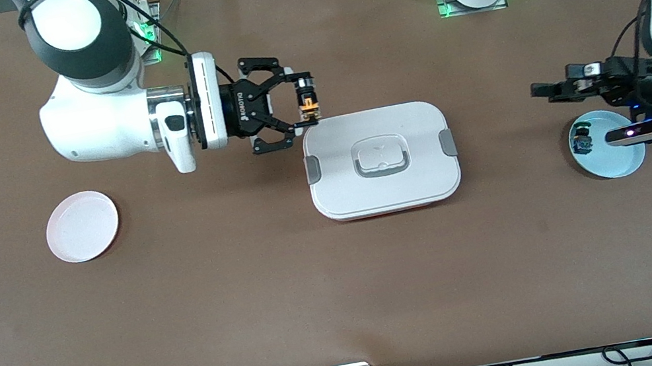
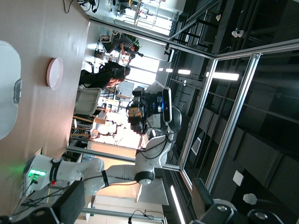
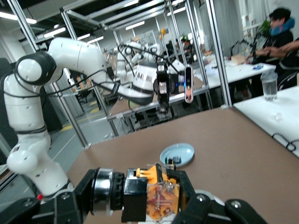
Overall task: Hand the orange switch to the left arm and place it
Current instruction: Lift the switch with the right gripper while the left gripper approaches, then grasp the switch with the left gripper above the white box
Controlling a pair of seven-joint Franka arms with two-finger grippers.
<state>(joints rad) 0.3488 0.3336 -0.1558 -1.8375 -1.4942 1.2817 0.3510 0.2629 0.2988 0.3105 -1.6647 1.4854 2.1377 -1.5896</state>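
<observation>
Box (image 1: 381, 160) mid-table; right gripper (image 1: 300, 107) level, clamping orange switch (image 1: 309, 108); left gripper (image 1: 541, 90) spread.

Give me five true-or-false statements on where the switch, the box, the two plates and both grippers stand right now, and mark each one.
1. The right gripper is shut on the orange switch. True.
2. The orange switch lies on the pink plate. False: that plate holds nothing; the switch is held in the air at the edge of the box.
3. The box's lid is off. False: the lid is on.
4. The left gripper is open, above the blue plate. True.
5. The blue plate holds nothing. False: a small dark part lies on it.
</observation>
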